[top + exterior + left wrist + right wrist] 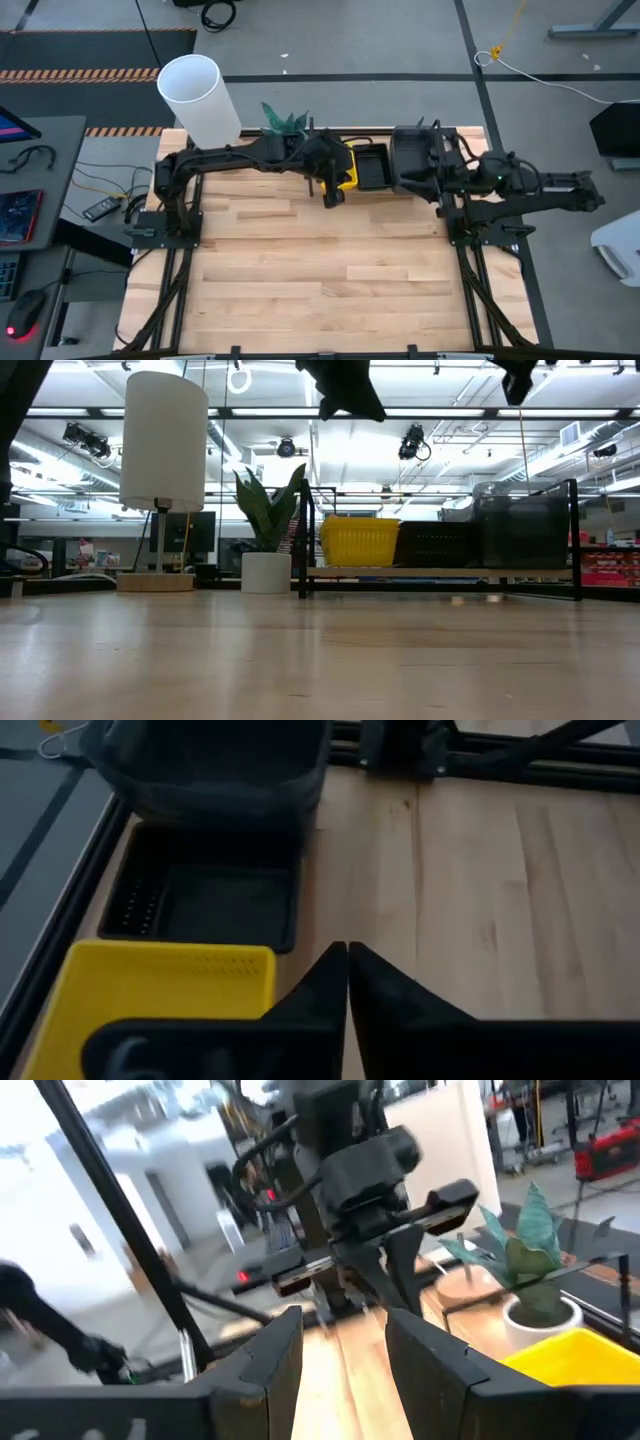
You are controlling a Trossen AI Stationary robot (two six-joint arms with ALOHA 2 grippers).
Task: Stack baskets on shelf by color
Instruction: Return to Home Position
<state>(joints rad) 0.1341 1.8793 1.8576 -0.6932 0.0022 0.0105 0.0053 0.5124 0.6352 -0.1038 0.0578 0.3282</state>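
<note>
The baskets sit side by side on the shelf [440,572] at the table's far edge: yellow [358,542], black perforated [438,544] and smoky-grey [520,525]. From above they show as yellow [347,165], black [372,168] and grey [410,155]. My left gripper [334,192] hangs shut and empty, high above the table just in front of the yellow basket [160,985]. My right gripper [345,1330] is open and empty, raised near the grey basket and facing the left arm.
A white lamp [163,440] and a potted plant [266,572] stand left of the shelf at the far edge. Black arm rails [165,290] run along both table sides. Bare wood board [320,270] spreads in front of the shelf.
</note>
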